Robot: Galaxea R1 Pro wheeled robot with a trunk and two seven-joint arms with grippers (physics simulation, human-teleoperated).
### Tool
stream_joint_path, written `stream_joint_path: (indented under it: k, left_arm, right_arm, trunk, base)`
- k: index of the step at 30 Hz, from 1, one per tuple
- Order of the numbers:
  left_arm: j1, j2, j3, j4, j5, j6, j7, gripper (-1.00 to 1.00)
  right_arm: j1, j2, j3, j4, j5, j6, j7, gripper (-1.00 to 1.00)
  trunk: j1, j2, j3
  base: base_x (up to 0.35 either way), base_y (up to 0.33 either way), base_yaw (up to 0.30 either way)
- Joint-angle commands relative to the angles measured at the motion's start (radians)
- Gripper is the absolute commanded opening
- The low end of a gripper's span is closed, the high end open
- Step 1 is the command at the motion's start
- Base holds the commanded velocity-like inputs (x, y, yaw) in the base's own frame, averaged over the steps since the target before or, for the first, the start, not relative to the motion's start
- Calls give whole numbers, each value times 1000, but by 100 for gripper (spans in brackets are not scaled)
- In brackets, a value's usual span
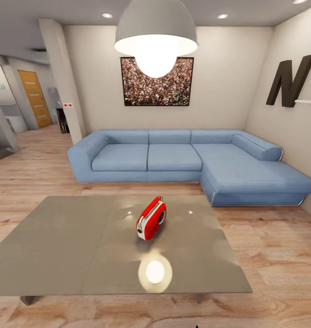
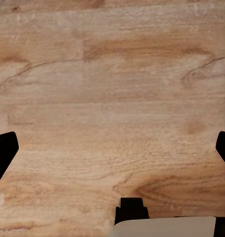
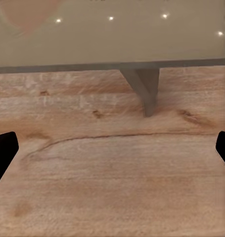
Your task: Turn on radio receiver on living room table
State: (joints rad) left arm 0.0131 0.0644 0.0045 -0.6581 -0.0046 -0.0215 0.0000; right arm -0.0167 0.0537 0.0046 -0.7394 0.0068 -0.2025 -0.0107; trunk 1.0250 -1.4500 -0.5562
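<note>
The tabletop [image 1: 59,246] lies ahead of my jaws, which hang low over the floor [image 2: 112,98], both pairs spread wide and empty. The radio receiver [image 1: 151,218] stands mid-top, beyond reach: probably light, rigid, slick-shelled; best approached at its dial.

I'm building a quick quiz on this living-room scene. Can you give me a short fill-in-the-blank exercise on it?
1. The radio stands on the grey ____.
2. Behind the table, against the far wall, is a sofa of ____ colour.
3. The dark letter on the right wall is ____.
4. Both wrist views look down between open fingers at a floor of ____.

Missing words: table; blue; N; wood
</note>
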Motion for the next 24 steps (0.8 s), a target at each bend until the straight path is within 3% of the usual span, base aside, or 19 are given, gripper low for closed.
stream_joint_path:
  k: [1,24]
  left_arm:
    - [0,0,0,0,0,0,0,100]
    - [1,0,0,0,0,0,0,100]
  right_arm:
    - [0,0,0,0,0,0,0,100]
    - [0,0,0,0,0,0,0,100]
  trunk:
    - [0,0,0]
    - [0,0,0]
  base:
    - [76,-137,0]
    - [76,-12,0]
